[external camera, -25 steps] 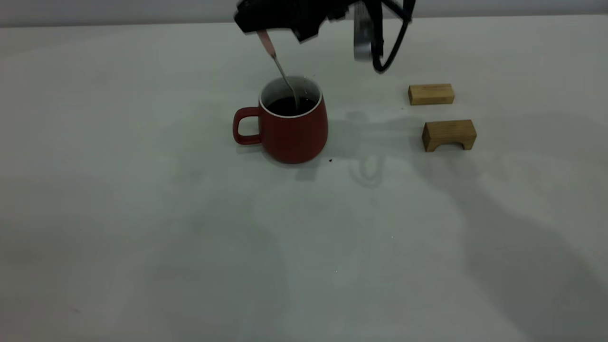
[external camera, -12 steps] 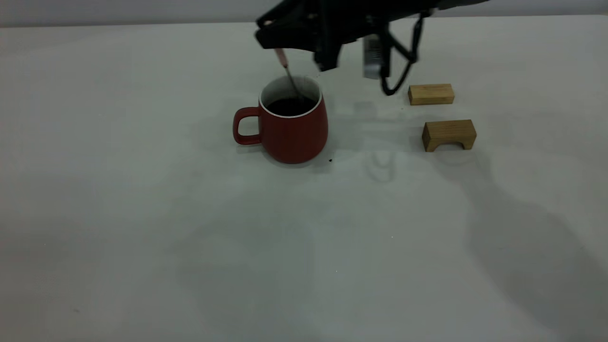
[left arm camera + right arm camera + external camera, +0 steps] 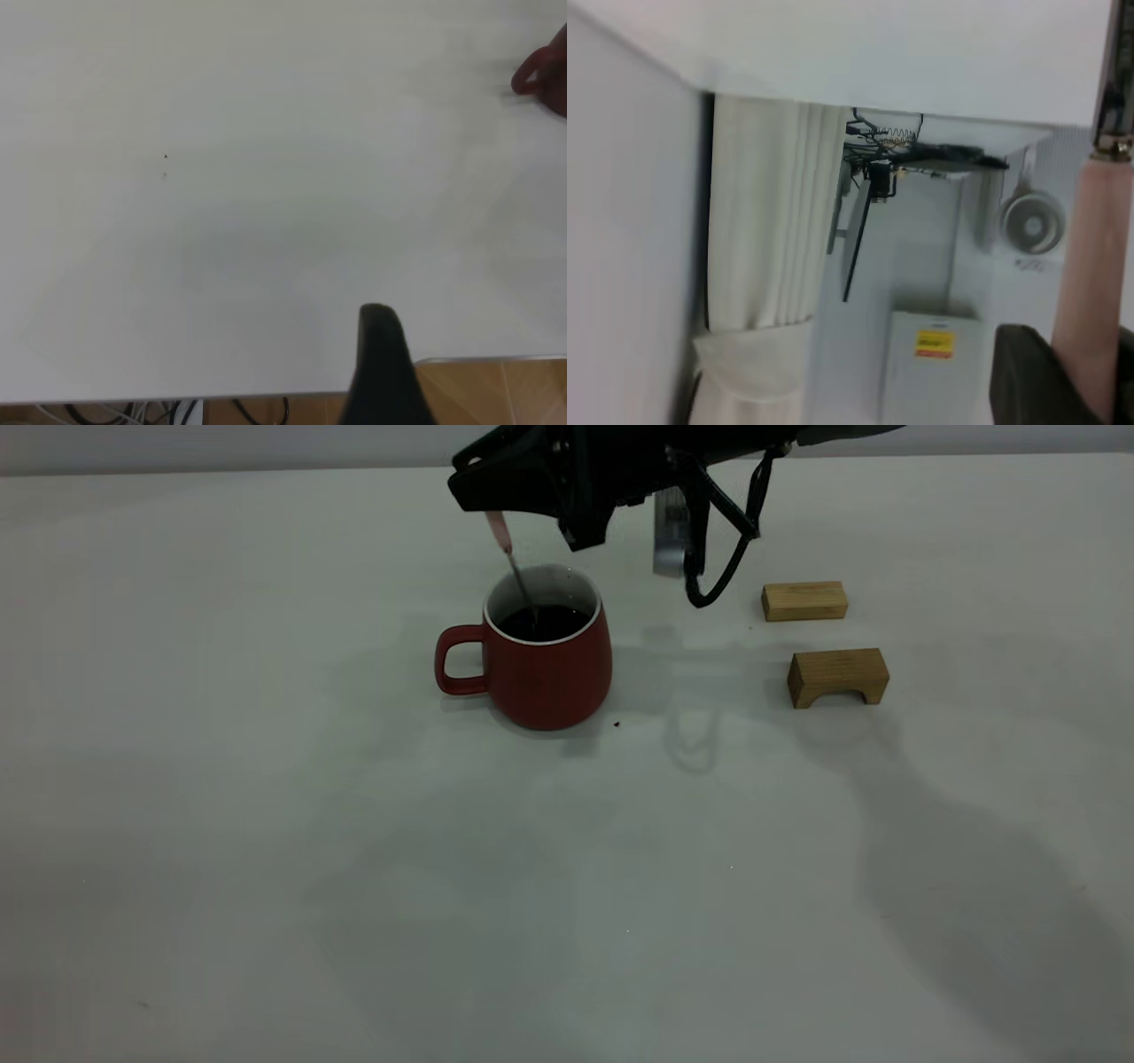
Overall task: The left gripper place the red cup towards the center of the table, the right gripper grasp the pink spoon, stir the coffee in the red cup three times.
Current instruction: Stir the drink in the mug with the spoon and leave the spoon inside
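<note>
The red cup (image 3: 542, 673) stands upright on the table (image 3: 266, 824), handle to the left, with dark coffee (image 3: 549, 622) inside. My right gripper (image 3: 498, 514) hangs just above the cup's left rim, shut on the pink spoon (image 3: 501, 533). The spoon's grey neck slants down into the coffee and its bowl is under the liquid. In the right wrist view the pink spoon (image 3: 1099, 266) handle sits clamped in the right gripper (image 3: 1090, 381). My left gripper (image 3: 381, 372) hovers by the table's edge, far from the red cup (image 3: 542, 75), whose handle shows at the frame's side.
Two tan wooden blocks lie right of the cup, a flat one (image 3: 803, 600) and an arch-shaped one (image 3: 837, 677). A black cable (image 3: 709, 584) loops down from the right arm between cup and blocks. A tiny dark speck (image 3: 617, 724) lies by the cup's base.
The right gripper swung to the right with the spoon, then back to the left. The spoon's lower end moved slightly to the left inside the cup. The cup stayed put.
</note>
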`<state>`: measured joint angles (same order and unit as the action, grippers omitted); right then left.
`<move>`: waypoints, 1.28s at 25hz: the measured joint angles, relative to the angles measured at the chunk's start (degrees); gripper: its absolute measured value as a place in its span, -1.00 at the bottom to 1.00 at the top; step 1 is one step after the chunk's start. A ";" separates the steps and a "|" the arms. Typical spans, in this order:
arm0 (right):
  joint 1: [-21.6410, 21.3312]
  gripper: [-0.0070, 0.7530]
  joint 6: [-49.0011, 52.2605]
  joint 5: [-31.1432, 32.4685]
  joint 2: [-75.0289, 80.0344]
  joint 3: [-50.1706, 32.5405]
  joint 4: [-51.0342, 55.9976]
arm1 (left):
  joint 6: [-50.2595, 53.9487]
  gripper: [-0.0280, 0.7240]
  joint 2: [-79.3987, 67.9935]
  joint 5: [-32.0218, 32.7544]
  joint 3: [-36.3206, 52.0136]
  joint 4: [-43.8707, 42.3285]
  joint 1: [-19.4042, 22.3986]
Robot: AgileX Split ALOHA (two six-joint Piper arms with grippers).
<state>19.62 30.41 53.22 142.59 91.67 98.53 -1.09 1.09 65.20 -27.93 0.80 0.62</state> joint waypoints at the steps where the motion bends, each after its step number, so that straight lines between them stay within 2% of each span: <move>1: -0.63 -0.60 -0.40 0.16 0.00 0.00 -0.81 | 0.00 0.63 0.00 0.00 0.00 0.00 0.00; 5: -2.91 -0.60 9.15 2.65 0.00 0.00 -7.25 | -0.05 0.63 0.00 0.00 0.00 0.00 0.00; 9: -1.79 -0.60 16.62 3.11 0.00 0.00 -8.26 | -0.05 0.63 0.00 0.00 0.00 0.00 0.00; 14: 0.83 -0.60 9.09 1.72 0.00 0.07 -3.18 | -0.05 0.63 0.00 0.00 0.00 0.00 0.00; 19: -1.99 -0.60 1.57 2.76 0.00 0.32 -9.21 | -0.05 0.63 0.00 0.00 0.00 0.00 0.00; 22: -2.67 -0.60 0.88 4.29 0.00 0.32 -13.46 | -0.05 0.63 0.00 0.00 0.00 0.00 0.00; 30: -0.65 -0.59 -0.27 3.96 0.00 0.32 -12.29 | -0.05 0.63 0.00 0.00 0.00 0.00 0.00; 32: -0.71 -0.53 -1.08 3.96 0.00 0.32 -12.21 | -0.05 0.63 0.00 0.00 0.00 0.00 0.00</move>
<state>18.91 29.32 57.18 142.59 91.99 86.31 -1.14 1.09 65.20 -27.93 0.80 0.62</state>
